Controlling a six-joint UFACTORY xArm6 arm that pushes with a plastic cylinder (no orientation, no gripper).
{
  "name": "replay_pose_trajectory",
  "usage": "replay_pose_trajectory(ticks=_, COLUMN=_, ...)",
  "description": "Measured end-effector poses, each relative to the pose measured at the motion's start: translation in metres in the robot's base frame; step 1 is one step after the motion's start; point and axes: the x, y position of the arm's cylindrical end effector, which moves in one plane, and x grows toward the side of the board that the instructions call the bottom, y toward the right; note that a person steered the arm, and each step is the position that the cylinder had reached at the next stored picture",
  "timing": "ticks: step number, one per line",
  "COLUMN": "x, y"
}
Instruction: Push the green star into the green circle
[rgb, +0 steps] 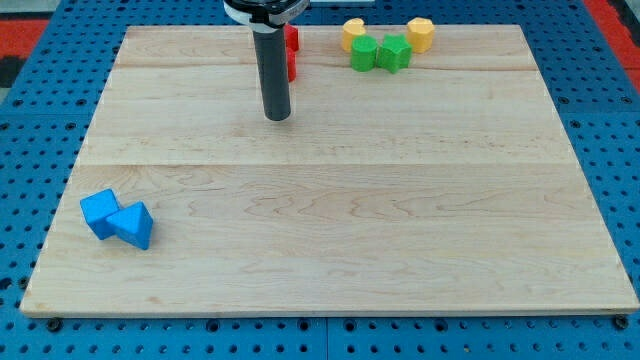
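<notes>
While the tip (277, 117), having no fingers, stands well left, the green star (394, 53) by the top edge, probably light and stiff, needs pushing on its right face.

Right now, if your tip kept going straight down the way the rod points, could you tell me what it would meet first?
My tip points straight down, so it meets only the wooden board. No block lies under it; the red blocks sit just behind the rod, partly hidden.
</notes>
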Motion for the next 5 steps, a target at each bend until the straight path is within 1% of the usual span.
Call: replay_pose_trajectory(ticks=5, x=-0.002, y=0.0)
